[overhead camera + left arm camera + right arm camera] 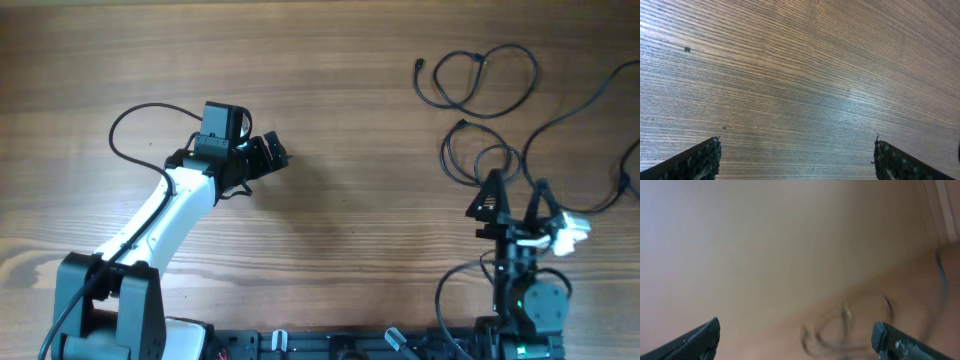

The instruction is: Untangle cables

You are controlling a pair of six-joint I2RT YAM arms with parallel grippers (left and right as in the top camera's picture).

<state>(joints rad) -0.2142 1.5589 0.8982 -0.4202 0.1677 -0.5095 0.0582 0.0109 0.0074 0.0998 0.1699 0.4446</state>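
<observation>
Thin black cables [480,60] are lying in loose, separate curls on the far right of the desk [340,90], whose brown wood grain is running in fine, straight streaks. Small plug ends are showing at some tips. The right pincer [515,197], black with rough-textured pads, is standing with its jaws wide apart at the near edge of the closest loops, gripping nothing. The left pincer [272,152] is hovering over wood on the left, jaws likewise spread, well apart from the cables.
</observation>
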